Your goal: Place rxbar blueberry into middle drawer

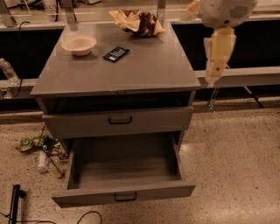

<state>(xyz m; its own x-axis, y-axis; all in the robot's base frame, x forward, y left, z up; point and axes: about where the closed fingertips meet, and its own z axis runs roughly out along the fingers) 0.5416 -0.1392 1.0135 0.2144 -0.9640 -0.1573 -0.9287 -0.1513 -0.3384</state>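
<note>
Rounded white speckled joint (227, 11), cream boxy arm link (220, 46), tapering pale end effector (213, 75) at upper right

My arm (227, 11) is up around 1 o'clock in the view, with its rounded white bulk cut off by the top edge. The cream-coloured gripper (213, 74) hangs straight below it, tip aimed at about 6 o'clock, up in the air.

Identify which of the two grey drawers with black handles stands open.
The middle drawer, the lower one, is pulled out and shows its floor; the upper drawer is shut. The gripper hangs beyond the cabinet's right edge.
</note>
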